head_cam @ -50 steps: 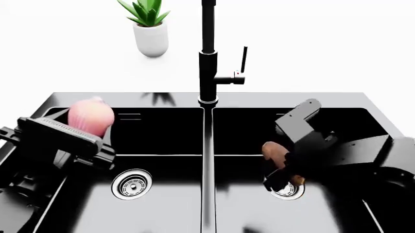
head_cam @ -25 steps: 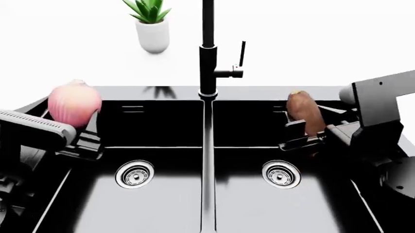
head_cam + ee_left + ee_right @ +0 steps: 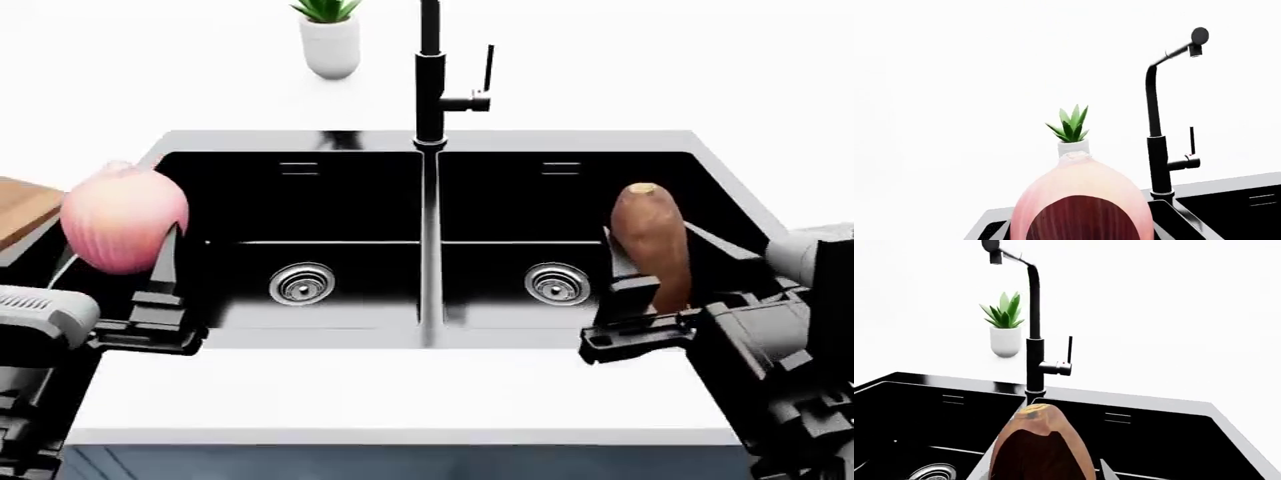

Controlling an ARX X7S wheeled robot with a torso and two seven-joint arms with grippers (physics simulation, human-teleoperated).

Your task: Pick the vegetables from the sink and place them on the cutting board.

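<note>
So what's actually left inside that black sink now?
Nothing but the two round drains shows in the sink. The onion and sweet potato are held above it, and the potato and right gripper hide part of the right basin.

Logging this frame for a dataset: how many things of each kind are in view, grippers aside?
Vegetables: 2, onion and sweet potato
Sinks: 1
Faucets: 1
Potted plants: 1
Cutting boards: 1
Total: 6
</note>
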